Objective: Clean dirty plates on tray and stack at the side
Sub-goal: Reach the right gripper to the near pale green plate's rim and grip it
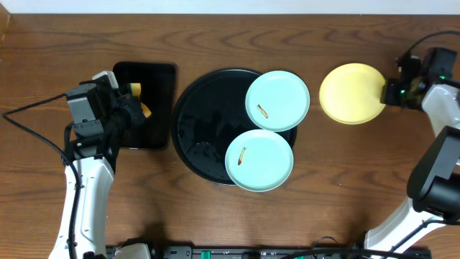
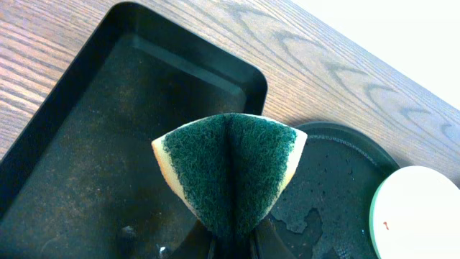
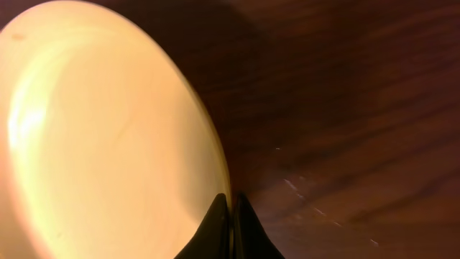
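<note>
Two mint-green plates lie on the round black tray (image 1: 194, 122), one at the back right (image 1: 277, 100), one at the front (image 1: 259, 160); each has an orange-brown speck. The yellow plate (image 1: 351, 93) is to the right of the tray, on the table, its right rim near my empty right gripper (image 1: 392, 92); in the right wrist view the jaws (image 3: 230, 205) are by the plate's rim (image 3: 108, 137). My left gripper (image 1: 133, 108) is shut on a folded green-and-yellow sponge (image 2: 230, 169) over the rectangular black tray (image 2: 86, 158). The round tray also shows in the left wrist view (image 2: 330, 194), wet.
The rectangular black tray (image 1: 154, 79) sits left of the round tray. Bare wooden table lies in front and at the far right. Cables trail at the left edge and near the right arm.
</note>
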`<state>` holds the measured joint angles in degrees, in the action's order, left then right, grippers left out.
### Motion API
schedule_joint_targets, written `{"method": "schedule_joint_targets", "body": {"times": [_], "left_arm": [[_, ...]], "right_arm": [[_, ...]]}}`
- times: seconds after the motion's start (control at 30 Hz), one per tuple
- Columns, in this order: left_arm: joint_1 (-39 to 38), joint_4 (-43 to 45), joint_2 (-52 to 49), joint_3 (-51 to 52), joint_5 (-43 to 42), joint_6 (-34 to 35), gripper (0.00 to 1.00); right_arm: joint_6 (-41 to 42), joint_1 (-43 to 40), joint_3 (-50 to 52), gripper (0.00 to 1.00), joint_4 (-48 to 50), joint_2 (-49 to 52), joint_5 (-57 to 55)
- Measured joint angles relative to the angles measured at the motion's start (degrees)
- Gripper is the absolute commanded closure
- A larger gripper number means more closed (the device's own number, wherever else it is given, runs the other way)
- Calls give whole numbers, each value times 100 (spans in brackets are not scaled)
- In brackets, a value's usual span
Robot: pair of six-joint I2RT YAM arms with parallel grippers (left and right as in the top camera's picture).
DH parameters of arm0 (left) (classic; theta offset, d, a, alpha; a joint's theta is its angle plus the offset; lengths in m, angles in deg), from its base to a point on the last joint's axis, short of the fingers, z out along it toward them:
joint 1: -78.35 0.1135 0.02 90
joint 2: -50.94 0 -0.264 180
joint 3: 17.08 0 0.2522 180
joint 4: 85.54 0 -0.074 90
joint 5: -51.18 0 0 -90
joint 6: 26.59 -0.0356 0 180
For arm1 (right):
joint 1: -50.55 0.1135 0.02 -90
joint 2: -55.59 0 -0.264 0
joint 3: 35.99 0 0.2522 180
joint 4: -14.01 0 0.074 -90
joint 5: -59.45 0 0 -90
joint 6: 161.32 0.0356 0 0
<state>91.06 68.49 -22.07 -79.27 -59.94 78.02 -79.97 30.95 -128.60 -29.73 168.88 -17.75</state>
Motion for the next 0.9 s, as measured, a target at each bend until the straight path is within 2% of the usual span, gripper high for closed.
{"method": "schedule_joint_targets", "body": {"times": [0.1, 0.13, 0.23, 0.33, 0.53, 0.7, 0.9], "left_arm": [[0, 0, 0, 0, 2, -46, 92], [0, 0, 0, 0, 0, -57, 93], [0, -2, 0, 0, 2, -96, 93], [0, -2, 0, 0, 0, -131, 93], [0, -4, 0, 0, 0, -411, 92], [0, -44, 0, 0, 2, -568, 93], [0, -87, 0, 0, 4, -608, 93]], "right_arm": [[7, 114, 90, 48, 72, 0, 42], [-17, 160, 92, 42, 83, -2, 48], [-50, 260, 70, 36, -61, -2, 52], [-52, 297, -181, 32, -706, -2, 57], [107, 389, -1528, 28, -2435, -2, 52], [579, 782, -2481, 27, -3982, -92, 50], [1126, 1676, -2651, 29, -5134, -212, 173]]}}
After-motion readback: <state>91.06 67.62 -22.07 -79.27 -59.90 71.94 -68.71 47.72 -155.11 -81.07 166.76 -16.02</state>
